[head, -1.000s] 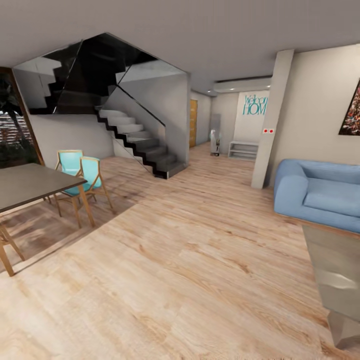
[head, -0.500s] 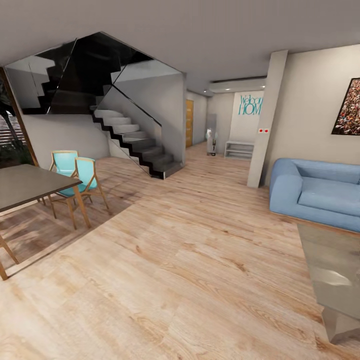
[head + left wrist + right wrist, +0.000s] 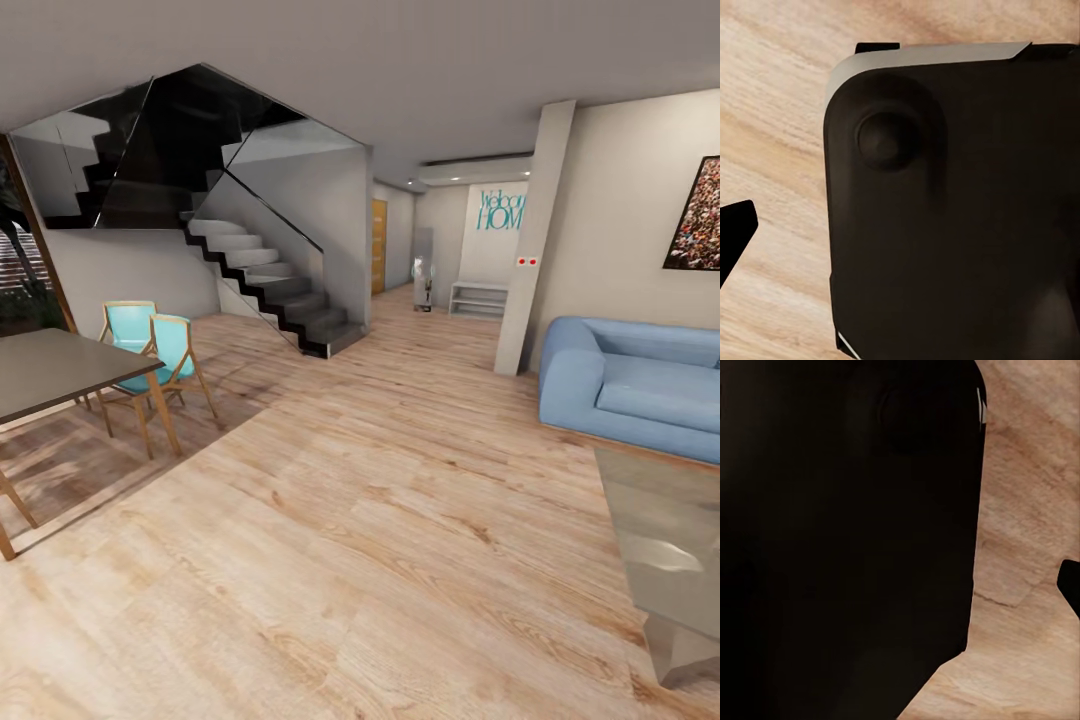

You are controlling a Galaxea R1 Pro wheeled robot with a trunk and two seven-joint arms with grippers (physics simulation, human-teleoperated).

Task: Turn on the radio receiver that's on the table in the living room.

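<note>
Sofa (image 3: 630, 390) blue, just behind glossy coffee table (image 3: 665, 530); dining table (image 3: 55, 370) far across wood floor (image 3: 350, 520). Gripper states: cannot tell.

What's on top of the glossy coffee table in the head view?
On the visible part of the table, only reflections show on the glossy top; no radio sits there. The rest of the table runs out of frame to the right, so what lies on it cannot be seen. The blue sofa stands behind it.

A corner of the low table (image 3: 672, 540), its glossy grey-brown top mirroring the room, was seen at the right edge of the living room's light wood floor (image 3: 380, 520), just before a blue sofa (image 3: 640, 385).
</note>
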